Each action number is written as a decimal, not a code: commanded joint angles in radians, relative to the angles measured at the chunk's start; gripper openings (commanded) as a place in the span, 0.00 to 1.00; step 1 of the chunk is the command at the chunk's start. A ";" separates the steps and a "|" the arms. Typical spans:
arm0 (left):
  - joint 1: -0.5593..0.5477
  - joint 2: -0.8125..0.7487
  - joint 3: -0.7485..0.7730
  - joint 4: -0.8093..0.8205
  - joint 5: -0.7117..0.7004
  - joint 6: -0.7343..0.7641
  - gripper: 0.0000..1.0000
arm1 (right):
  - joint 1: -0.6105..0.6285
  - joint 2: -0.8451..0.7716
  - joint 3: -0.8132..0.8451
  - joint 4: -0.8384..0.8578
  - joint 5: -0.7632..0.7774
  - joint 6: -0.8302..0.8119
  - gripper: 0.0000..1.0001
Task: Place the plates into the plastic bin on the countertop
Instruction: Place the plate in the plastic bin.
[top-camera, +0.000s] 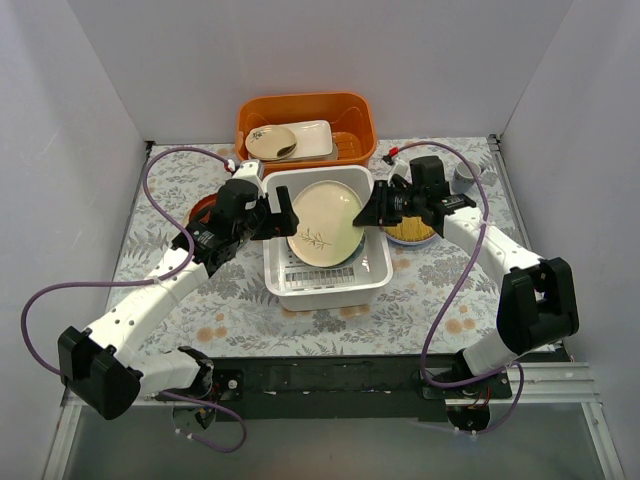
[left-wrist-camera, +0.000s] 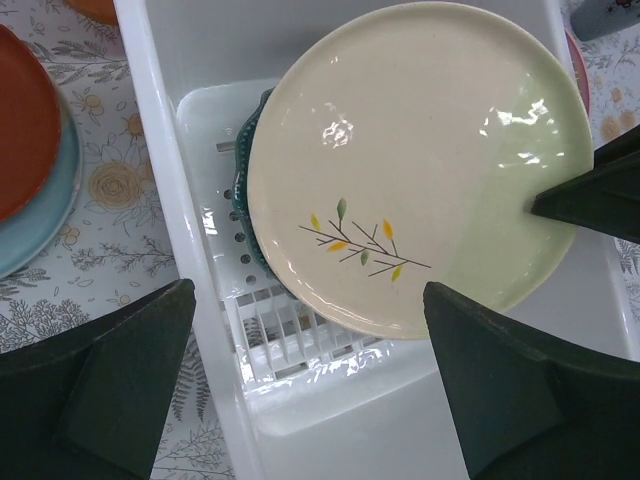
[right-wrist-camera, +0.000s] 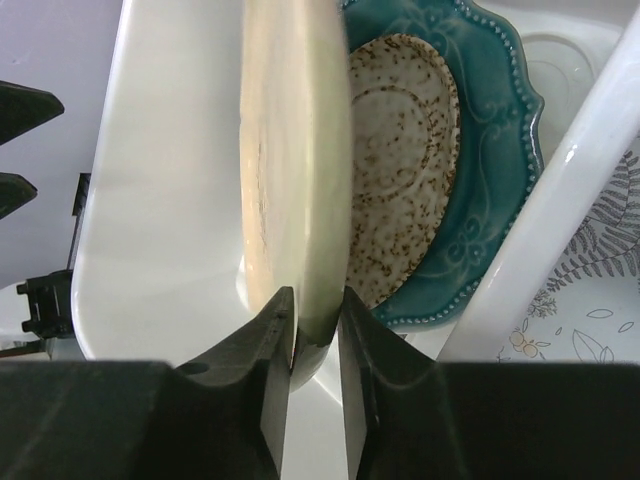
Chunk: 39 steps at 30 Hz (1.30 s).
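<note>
- A cream round plate with a leaf sprig stands tilted inside the white rectangular plastic bin at the middle of the flower-printed pale grey countertop.
- The right gripper reaches in over the bin's right wall. Its jaws pinch the plate's right rim, one finger on each face.
- The plate leans over a scalloped teal plate that lies on the bin's slotted bottom.
- The left gripper hovers over the bin's left wall with its jaws spread wide and nothing between them. The cream plate sits just to its right, untouched.
- A red-brown plate rests on a light blue plate on the countertop, left of the bin.
- A yellow woven-look plate shows under the right arm, just right of the bin.
- An orange plastic tub sits at the far side, touching the bin.
</note>
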 joint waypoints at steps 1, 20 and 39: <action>0.002 -0.034 -0.011 0.013 -0.025 0.009 0.98 | 0.001 0.004 0.047 -0.020 0.028 -0.049 0.34; 0.002 -0.035 -0.028 0.022 -0.028 0.006 0.98 | 0.024 -0.024 0.084 -0.120 0.191 -0.103 0.55; 0.002 -0.052 -0.042 0.022 -0.029 0.003 0.98 | 0.024 -0.106 0.043 -0.145 0.278 -0.109 0.62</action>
